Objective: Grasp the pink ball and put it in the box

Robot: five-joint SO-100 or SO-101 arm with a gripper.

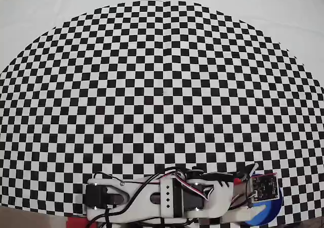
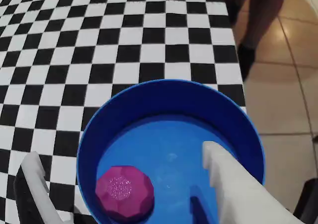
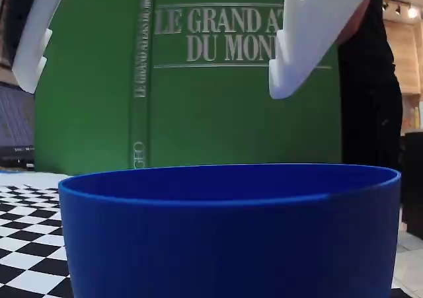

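the pink ball [image 2: 124, 191] lies free on the floor of the box [image 2: 164, 97], below and between the spread fingers of the empty gripper [image 2: 124, 177]; it looks light, faceted and stiff, best pinched across its middle.

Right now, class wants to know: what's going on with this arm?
The pink ball already lies inside the blue box, near its wall at the lower left in the wrist view. The arm's pincer hangs open just above the box, its white fingers spread wide and holding nothing. In the overhead view the arm is folded at the bottom edge of the checkered mat, with the box mostly hidden beneath it.
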